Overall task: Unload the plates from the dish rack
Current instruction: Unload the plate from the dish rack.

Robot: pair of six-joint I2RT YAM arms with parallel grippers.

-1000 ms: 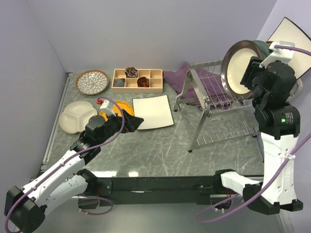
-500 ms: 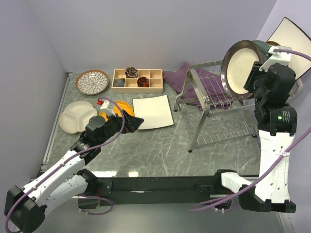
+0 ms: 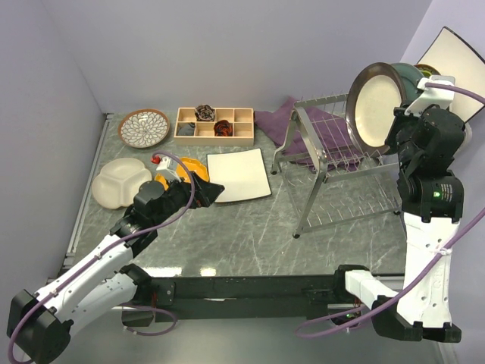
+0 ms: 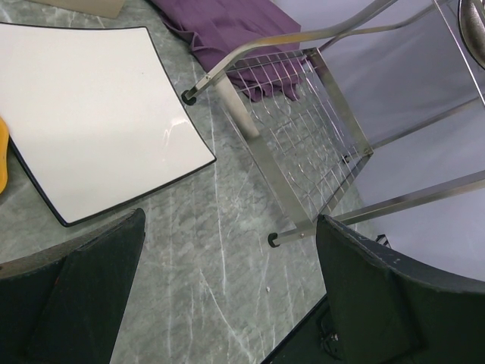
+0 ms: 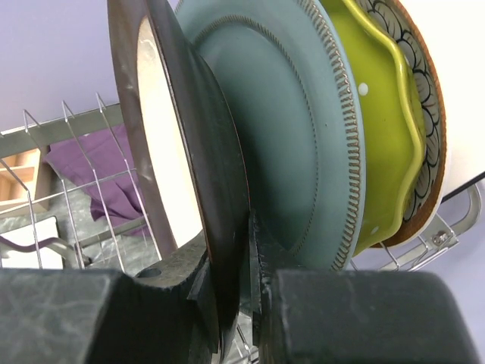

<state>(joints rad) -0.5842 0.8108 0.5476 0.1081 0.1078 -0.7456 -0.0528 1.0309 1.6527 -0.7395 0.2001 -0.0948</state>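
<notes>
The dish rack point(image 3: 333, 163) stands at the right of the table, and several plates stand upright in it. The front one is a dark brown-rimmed plate point(image 5: 189, 136) with a cream face point(image 3: 373, 106). Behind it stand a teal plate point(image 5: 295, 129), a yellow-green scalloped plate point(image 5: 379, 121) and a patterned one point(image 5: 424, 91). My right gripper point(image 5: 231, 254) is shut on the lower rim of the brown-rimmed plate, one finger on each face. My left gripper point(image 4: 227, 227) hangs open and empty over the table beside a white square plate point(image 4: 83, 114).
On the table lie a petal-patterned plate point(image 3: 144, 127), a cream divided plate point(image 3: 121, 182) and an orange plate point(image 3: 189, 165). A wooden compartment tray point(image 3: 214, 123) sits at the back. A purple cloth point(image 3: 288, 121) lies behind and under the rack. A white square plate point(image 3: 455, 64) leans at the far right.
My right gripper has closed its fingers onto the rim of the brown-rimmed plate, and its arm has shifted slightly right. The left arm has not moved.
</notes>
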